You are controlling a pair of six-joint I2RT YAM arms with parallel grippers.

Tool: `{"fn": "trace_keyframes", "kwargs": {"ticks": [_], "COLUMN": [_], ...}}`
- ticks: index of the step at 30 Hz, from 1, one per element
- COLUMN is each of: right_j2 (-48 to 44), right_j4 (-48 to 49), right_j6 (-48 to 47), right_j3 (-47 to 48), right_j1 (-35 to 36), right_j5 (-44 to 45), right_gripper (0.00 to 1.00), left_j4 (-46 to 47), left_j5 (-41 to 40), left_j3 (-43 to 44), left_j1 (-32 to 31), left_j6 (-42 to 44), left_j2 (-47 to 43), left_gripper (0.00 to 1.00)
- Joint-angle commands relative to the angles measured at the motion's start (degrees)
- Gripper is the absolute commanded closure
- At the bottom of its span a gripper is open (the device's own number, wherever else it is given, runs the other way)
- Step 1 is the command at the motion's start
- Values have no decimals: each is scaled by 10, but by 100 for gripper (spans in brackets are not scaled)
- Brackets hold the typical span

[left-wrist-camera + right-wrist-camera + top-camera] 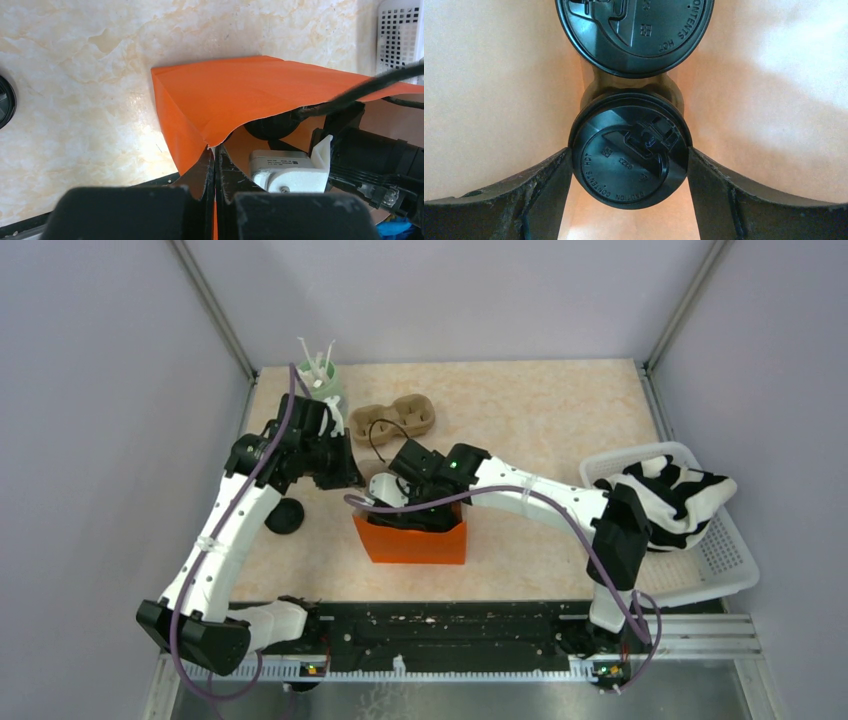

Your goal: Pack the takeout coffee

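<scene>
Takeout coffee (629, 162) — round, glossy, black-lidded — between right claw's opening fingers; left claw (215, 162) pinches orange paper bag (240, 95).

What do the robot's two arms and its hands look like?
The left arm and right arm are white tubular links joined by bulky black joint housings, each trailed by a loose purplish-grey cable. A small green light glows near the right wrist. The left hand and right hand have black, scuffed fingers.

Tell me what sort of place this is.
Probably a robot test cell: bare grey walls enclose a marble-look table with staged props, an orange paper bag and a pulp cup carrier.
</scene>
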Motion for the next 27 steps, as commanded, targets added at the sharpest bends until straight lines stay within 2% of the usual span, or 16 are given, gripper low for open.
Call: {"fn": "trace_keyframes", "kwargs": {"ticks": [1, 2, 3, 4, 9, 27], "right_j2": [-19, -20, -22, -24, -34, -64], "right_j4": [-23, -25, -28, -29, -36, -105], "right_j6": [34, 37, 42, 44, 57, 120], "right_j3": [39, 43, 46, 48, 58, 193], "right_j1": [16, 17, 17, 18, 22, 25], "right_j5": [2, 8, 12, 15, 27, 103], "right_gripper": [19, 16, 5, 2, 1, 1], "left_j4": [27, 30, 34, 36, 42, 50], "left_j5": [12, 16, 20, 24, 26, 8], "left_j3": [-6, -8, -11, -13, -17, -5], "left_j1": [3, 2, 2, 2, 2, 3], "left_j6": [16, 16, 16, 16, 18, 3], "left_j2": [-8, -9, -10, -10, -15, 0], "left_gripper": [100, 100, 100, 100, 100, 100]}}
